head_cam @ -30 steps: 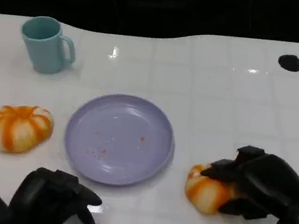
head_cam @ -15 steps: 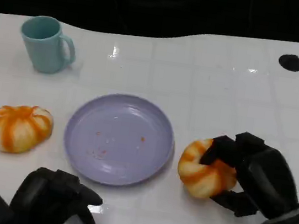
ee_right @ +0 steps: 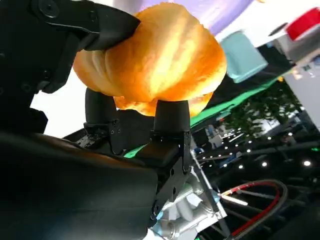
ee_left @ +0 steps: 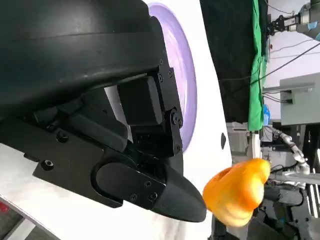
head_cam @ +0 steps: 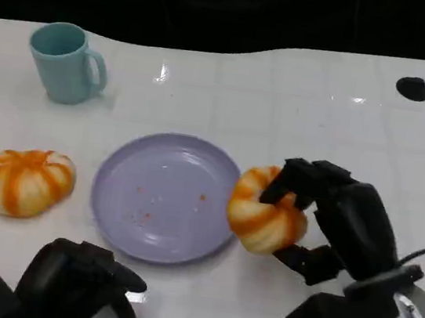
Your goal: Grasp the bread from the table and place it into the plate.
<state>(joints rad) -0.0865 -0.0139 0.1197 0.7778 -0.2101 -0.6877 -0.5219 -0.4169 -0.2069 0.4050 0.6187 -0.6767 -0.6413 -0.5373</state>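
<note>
Head view shows the right hand (head_cam: 322,222) gripping the round orange-striped soft bread roll (head_cam: 264,211) at the lilac round plate's (head_cam: 166,197) right rim; it looks light and squashable, best cupped around its sides; left hand (head_cam: 77,278) curled, empty.

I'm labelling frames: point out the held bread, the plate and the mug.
held bread (head_cam: 260,217), head view, striped front.
plate (head_cam: 124,166), head view, bare rim at its left.
mug (head_cam: 61,66), head view, outer wall.
</note>
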